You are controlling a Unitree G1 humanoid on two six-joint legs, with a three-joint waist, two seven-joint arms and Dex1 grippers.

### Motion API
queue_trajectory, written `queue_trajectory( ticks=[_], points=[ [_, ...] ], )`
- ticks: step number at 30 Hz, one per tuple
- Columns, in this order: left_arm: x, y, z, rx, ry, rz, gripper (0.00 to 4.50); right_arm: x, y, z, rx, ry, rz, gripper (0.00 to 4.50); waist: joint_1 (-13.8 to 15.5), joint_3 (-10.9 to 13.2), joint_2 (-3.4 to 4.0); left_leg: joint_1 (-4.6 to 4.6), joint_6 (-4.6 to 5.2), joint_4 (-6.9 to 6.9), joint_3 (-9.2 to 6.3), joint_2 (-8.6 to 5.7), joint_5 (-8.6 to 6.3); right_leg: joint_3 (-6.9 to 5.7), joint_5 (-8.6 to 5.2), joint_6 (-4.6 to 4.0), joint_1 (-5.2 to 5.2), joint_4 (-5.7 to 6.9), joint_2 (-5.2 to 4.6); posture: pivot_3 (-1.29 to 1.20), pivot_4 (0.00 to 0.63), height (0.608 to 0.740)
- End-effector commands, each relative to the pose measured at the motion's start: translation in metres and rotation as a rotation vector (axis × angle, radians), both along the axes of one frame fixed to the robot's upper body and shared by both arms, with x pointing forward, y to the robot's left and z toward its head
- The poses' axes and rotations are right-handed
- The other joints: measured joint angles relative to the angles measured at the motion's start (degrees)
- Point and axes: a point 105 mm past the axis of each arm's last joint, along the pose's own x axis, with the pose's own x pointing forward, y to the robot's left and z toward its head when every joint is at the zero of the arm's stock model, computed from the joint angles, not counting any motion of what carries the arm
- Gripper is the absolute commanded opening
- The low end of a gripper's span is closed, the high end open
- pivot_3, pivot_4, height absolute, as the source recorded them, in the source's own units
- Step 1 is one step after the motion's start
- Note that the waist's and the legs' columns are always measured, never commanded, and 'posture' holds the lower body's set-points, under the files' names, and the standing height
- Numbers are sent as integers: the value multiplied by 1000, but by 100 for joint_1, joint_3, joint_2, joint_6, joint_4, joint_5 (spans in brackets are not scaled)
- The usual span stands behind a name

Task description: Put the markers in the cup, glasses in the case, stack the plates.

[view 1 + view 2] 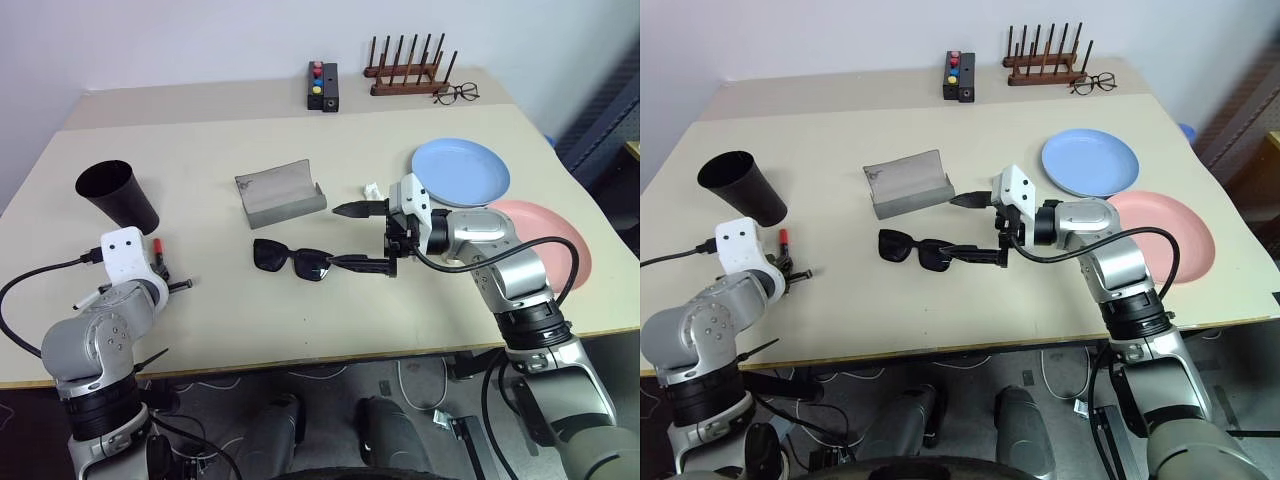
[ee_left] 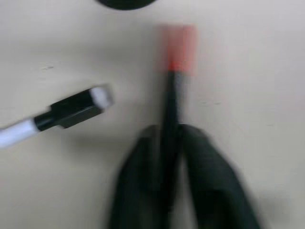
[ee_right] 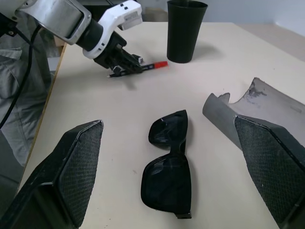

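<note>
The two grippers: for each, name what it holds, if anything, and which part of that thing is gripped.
The left gripper is shut on the marker, gripping its black barrel below the red cap. The right gripper is open and holds nothing.

In the left wrist view the slim black marker pen with a red cap (image 2: 172, 90) is blurred, its lower barrel hidden between the black fingers (image 2: 209, 181). A black-and-white pen (image 2: 57, 114) is cut off by the edge.
</note>
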Motion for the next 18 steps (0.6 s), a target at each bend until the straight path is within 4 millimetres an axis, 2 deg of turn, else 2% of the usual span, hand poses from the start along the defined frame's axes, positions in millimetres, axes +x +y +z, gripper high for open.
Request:
queue_trajectory(
  ticks=[1,4,6,8,14,18],
  points=[
    [-6,8,0,1,4,31,53,-4,-1,11,25,-46,10,4500,-6,0,0,0,0,0,0,0,0,0,0,0,0,0,0,0,150,740],
    [-6,5,2,-44,-19,30,53,-3,-3,9,24,-45,4,4500,-7,0,0,0,0,0,0,0,0,0,0,0,-1,0,0,0,150,740],
    [-4,-5,5,-138,-59,-5,53,-2,-4,8,24,-45,-3,4500,-2,0,0,0,-1,0,0,0,0,0,0,0,0,0,0,0,150,740],
    [0,-23,16,-215,-125,-91,53,-1,-6,8,26,-47,-10,4500,7,0,0,0,-1,1,0,0,0,-1,0,1,0,0,0,0,150,740],
    [0,-77,55,-289,-314,-403,53,2,-11,7,23,-53,-31,4500,13,3,-7,-2,-2,6,0,-1,1,-3,1,1,4,0,-1,0,150,740],
    [7,-98,81,-304,-462,-517,53,4,-14,6,22,-64,-53,4500,11,3,-6,-1,-3,5,0,0,2,-4,1,1,4,0,0,0,150,740]
  ],
)
